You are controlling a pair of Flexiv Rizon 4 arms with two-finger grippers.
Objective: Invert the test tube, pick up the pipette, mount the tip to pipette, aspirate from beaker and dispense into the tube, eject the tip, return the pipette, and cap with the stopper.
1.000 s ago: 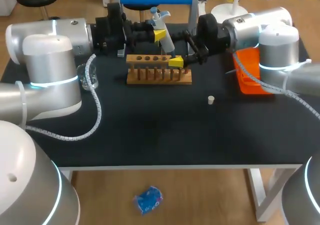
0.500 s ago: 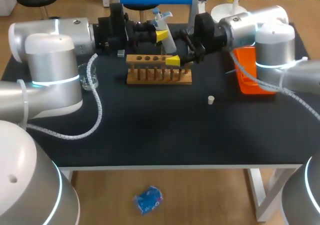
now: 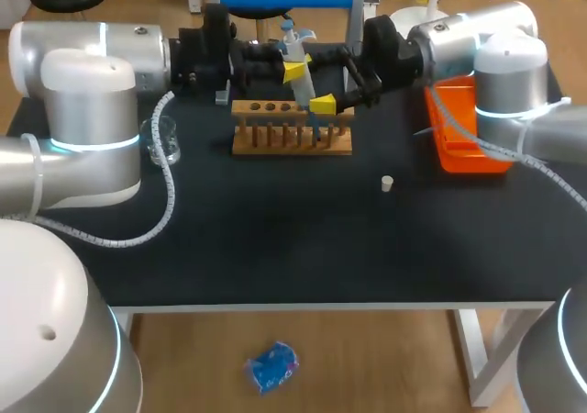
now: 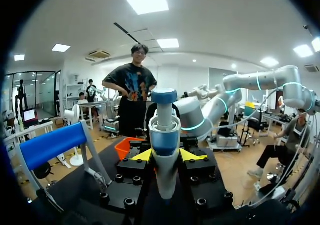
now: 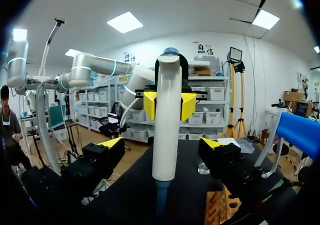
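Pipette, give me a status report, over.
Left claw shut on pipette. Right claw open, fingers either side of pipette, not touching. Wooden rack close by right claw.

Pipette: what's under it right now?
The wooden rack lies below the pipette, which the left pincer grips. Its lower end points at the rack's right end; the open right pincer covers that spot, so what stands there cannot be seen.

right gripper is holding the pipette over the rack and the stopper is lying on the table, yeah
Not quite: the left gripper holds the pipette, as the left wrist view shows; the right gripper is open. It is over the rack, and the stopper lies on the table.
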